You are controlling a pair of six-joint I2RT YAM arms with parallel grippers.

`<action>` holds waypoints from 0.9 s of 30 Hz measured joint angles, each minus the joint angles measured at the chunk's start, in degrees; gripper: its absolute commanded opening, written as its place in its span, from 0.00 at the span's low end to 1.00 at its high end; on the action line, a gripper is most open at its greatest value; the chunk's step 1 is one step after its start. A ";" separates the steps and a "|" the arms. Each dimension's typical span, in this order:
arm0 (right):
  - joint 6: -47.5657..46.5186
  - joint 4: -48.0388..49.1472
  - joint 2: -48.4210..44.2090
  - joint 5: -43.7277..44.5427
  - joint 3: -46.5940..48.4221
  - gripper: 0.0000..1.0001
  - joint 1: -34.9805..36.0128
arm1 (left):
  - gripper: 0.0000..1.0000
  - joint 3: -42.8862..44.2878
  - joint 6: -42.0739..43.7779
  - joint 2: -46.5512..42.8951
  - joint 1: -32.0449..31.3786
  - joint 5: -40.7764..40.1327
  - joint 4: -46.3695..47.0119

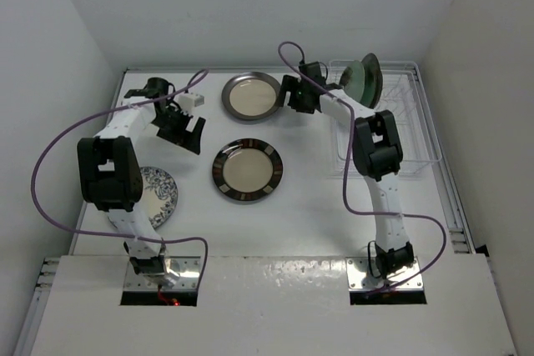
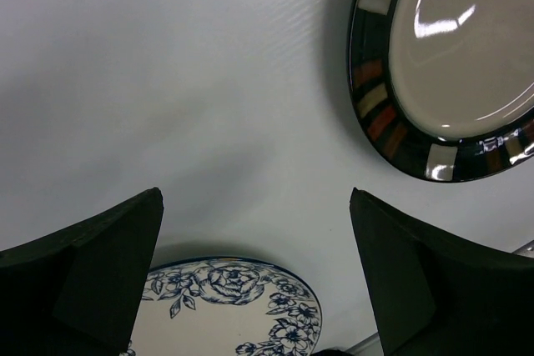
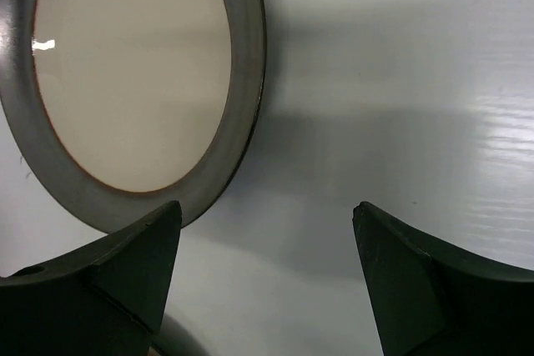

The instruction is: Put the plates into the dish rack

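While spread and empty, left pincer (image 2: 255, 198) and right pincer (image 3: 267, 206), matte black wedges near glossy round plates (image 2: 467, 47).

Open worktop (image 1: 309, 214) between patterned plate (image 1: 247, 170) and dish rack (image 1: 421, 122). Grey-rimmed plate (image 1: 251, 96) crowds the back edge; floral plate (image 1: 163, 193) lies partly under left arm (image 1: 107, 168). Green plates (image 1: 360, 79) stand upright in rack's far end.

White table (image 1: 309, 214), smooth and a bit shiny, white walls (image 1: 250, 6) on 3 sides, white board (image 1: 275, 306) along the near edge with 2 square cut-outs, grey rail (image 1: 456, 223) down the right side
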 measured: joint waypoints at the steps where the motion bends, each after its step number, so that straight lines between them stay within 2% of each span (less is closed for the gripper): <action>1: 1.29 0.00 0.92 0.09 0.00 0.82 0.17 | 0.99 -0.33 0.02 0.00 -0.04 0.02 -0.07; 10: 16.85 6.60 4.98 3.37 0.15 0.71 0.98 | 0.99 -0.15 0.31 0.02 0.09 0.04 0.33; 13: 21.31 10.27 9.35 2.97 3.96 0.66 1.05 | 0.99 0.90 0.39 0.37 0.26 0.11 0.13; 18: 26.75 14.19 14.93 5.31 9.57 0.37 1.55 | 0.99 2.93 0.37 0.72 0.81 0.39 -0.07; 19: 27.89 14.95 15.54 5.95 9.81 0.21 1.73 | 0.99 3.15 0.37 0.72 0.96 0.52 -0.09; 21: 29.79 15.41 16.50 6.75 10.08 0.03 1.86 | 0.99 3.39 0.37 0.72 1.14 0.63 -0.11; 24: 32.09 18.49 17.05 5.31 9.90 0.00 1.84 | 0.99 3.48 0.37 0.72 1.51 1.01 -0.15; 27: 30.12 20.81 15.74 5.35 7.37 0.00 2.19 | 0.99 3.50 0.39 0.72 1.81 1.33 -0.17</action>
